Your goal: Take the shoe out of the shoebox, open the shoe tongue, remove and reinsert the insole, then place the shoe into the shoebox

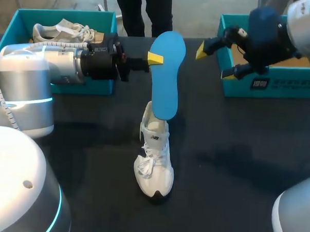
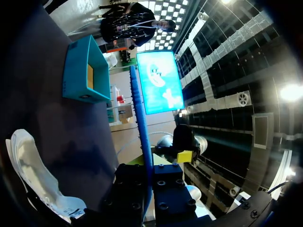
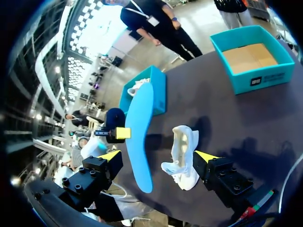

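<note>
My left gripper (image 1: 154,58) is shut on the blue insole (image 1: 165,75) and holds it up roughly flat, high above the table. The insole's near end overlaps the heel of the white shoe (image 1: 154,159) in the head view, but is held well clear of it. The shoe lies on the dark table, toe toward the front. In the left wrist view the insole (image 2: 141,123) runs edge-on out from between the fingers, with the shoe (image 2: 28,165) beside it. My right gripper (image 1: 215,62) is open, to the right of the insole and apart from it. In the right wrist view, the insole (image 3: 139,132) and shoe (image 3: 182,153) lie ahead of the right gripper (image 3: 158,157), between its spread fingers.
A teal shoebox (image 1: 102,83) at the back left holds a second white shoe (image 1: 61,30). Another teal box (image 1: 269,82) at the back right shows only its cardboard floor. A person stands beyond the table's far edge without touching anything.
</note>
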